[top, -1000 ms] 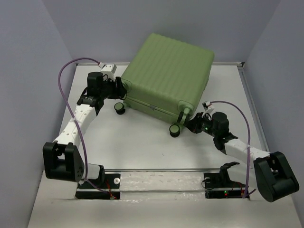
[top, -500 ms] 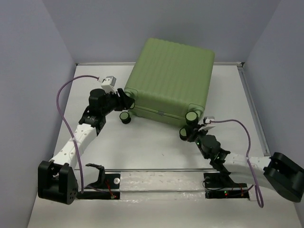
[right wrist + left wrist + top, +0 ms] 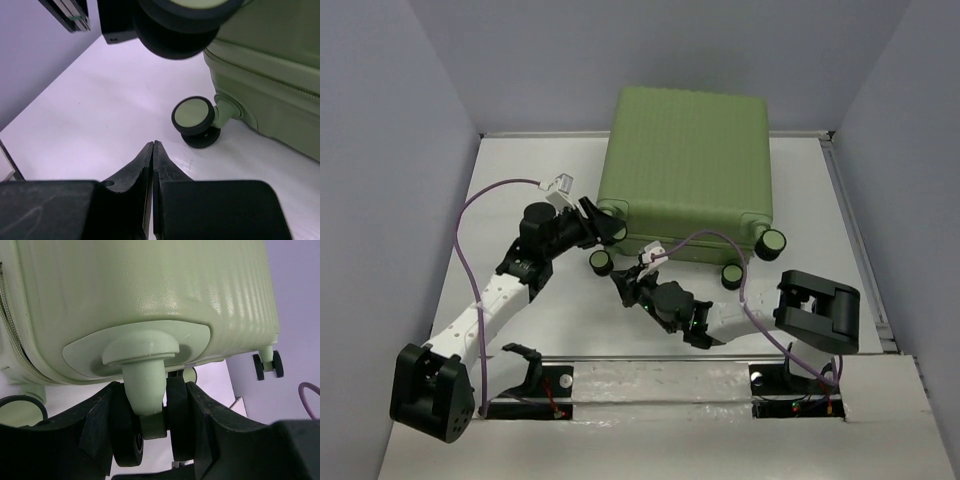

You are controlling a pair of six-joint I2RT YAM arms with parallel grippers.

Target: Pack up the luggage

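One rounded luggage (image 3: 150,290) caster (image 3: 144,390), seemingly plastic, fills the left gripper (image 3: 150,435).

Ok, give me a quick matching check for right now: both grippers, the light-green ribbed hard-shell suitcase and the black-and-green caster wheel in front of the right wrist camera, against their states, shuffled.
Things
1. left gripper
2. right gripper
3. light-green ribbed hard-shell suitcase
4. black-and-green caster wheel

States
a. closed, broad ribbed face up
b. fingers shut together, holding nothing
c. clamped around a corner caster of the suitcase
d. sticking out from the suitcase, ungripped

Pairs: 1-c, 2-b, 3-a, 4-d
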